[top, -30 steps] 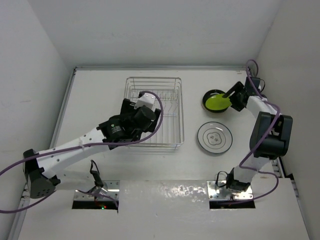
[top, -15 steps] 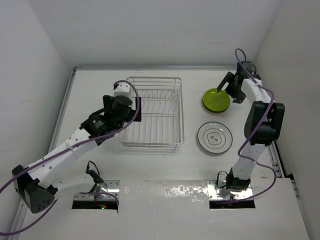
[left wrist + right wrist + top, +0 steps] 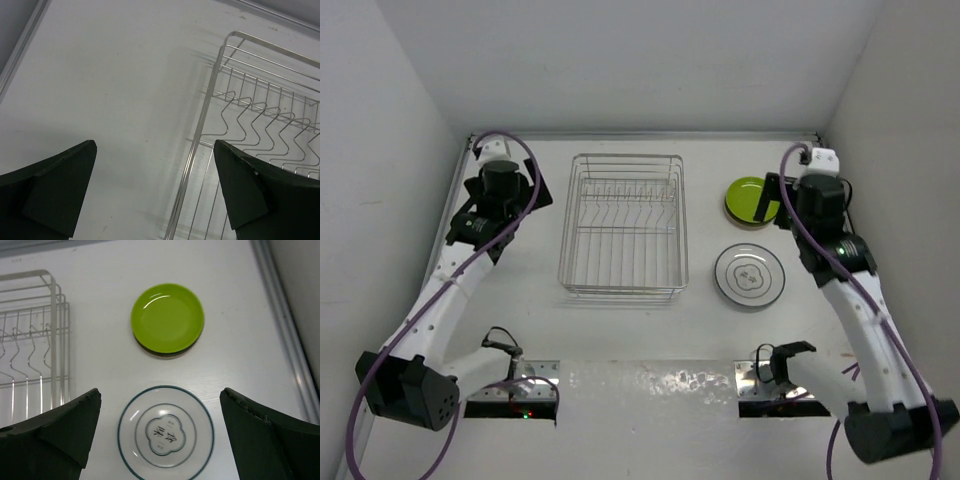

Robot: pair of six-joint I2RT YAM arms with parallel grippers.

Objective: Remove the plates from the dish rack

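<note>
- Rack (image 3: 623,157): mid-table, between the two arms, only bare wire and a row of tines showing inside.
- Green plate (image 3: 167,317): on the table (image 3: 520,300) to the right of the rack, near the far edge, stacked on a dark plate (image 3: 165,354) with just a sliver of rim peeking out.
- White plate (image 3: 166,432): blue-ringed with a mark in the centre, flat on the table just nearer than the green one, apart from it.
- Left claw (image 3: 153,145): fingers spread wide, gripping nothing, above bare table at the rack's far left corner.
- Right claw (image 3: 160,392): fingers spread wide, gripping nothing, hanging above the two plate spots, touching neither.
</note>
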